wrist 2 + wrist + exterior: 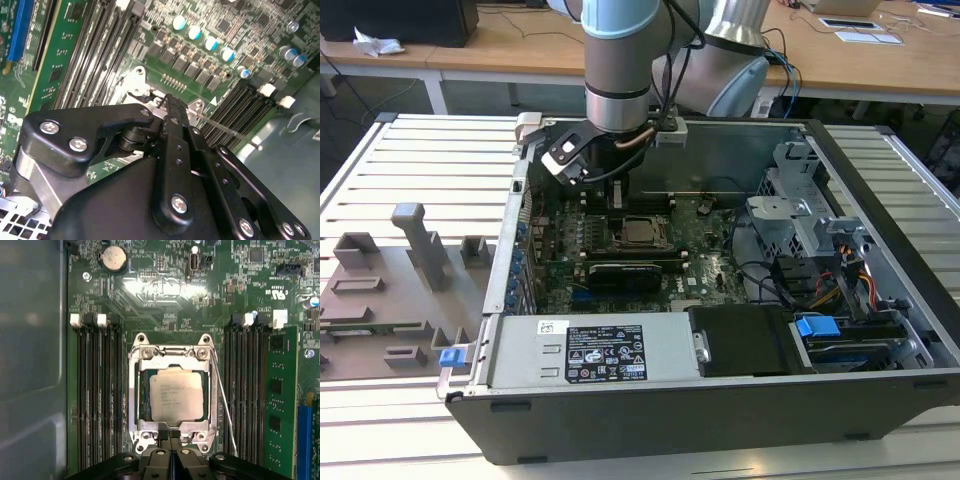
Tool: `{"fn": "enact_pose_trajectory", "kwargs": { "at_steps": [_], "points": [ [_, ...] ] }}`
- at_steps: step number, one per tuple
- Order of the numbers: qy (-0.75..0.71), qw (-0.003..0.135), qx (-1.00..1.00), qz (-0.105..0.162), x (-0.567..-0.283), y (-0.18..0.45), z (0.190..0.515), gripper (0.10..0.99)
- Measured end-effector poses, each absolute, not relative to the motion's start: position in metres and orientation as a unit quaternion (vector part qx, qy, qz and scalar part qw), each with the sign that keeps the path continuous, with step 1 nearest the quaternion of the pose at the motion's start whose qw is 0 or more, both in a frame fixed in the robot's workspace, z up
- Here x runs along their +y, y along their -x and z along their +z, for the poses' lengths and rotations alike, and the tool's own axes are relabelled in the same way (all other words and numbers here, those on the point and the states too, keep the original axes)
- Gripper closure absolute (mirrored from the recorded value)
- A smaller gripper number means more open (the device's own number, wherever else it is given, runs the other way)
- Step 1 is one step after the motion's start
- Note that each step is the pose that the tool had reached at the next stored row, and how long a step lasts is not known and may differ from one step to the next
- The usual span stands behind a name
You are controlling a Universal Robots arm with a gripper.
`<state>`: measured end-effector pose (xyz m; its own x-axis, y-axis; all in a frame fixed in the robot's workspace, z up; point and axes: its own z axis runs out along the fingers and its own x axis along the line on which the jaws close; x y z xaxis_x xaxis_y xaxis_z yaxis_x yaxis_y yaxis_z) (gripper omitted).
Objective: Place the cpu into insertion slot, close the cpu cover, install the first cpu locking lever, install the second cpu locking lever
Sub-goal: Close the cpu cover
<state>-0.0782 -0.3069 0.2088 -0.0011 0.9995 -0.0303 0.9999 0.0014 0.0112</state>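
Your gripper (169, 434): tips pressed together, nothing between them, at the near edge of the cpu cover (134, 395). The cover lies flat over the insertion slot (144, 407). The cpu (176, 395) sits in its window, straight ahead of your tips. A thin wire lever (223, 400) runs lengthwise beside the cover, standing off it. The chip face carries print, not transcribed.

Chip (176, 395) seated in socket (145, 405); metal cover (172, 356) lies flat around it. Gripper (170, 436) fingertips pressed together at cover's edge. Wire lever (225, 408) angled alongside.
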Motion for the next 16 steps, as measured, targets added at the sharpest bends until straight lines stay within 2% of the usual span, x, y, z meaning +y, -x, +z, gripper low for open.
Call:
{"fn": "enact_pose_trajectory", "kwargs": {
  "at_steps": [16],
  "points": [
    [-0.705,0.014,0.709,-0.007,-0.307,0.064,0.206,0.98]
  ]
}}
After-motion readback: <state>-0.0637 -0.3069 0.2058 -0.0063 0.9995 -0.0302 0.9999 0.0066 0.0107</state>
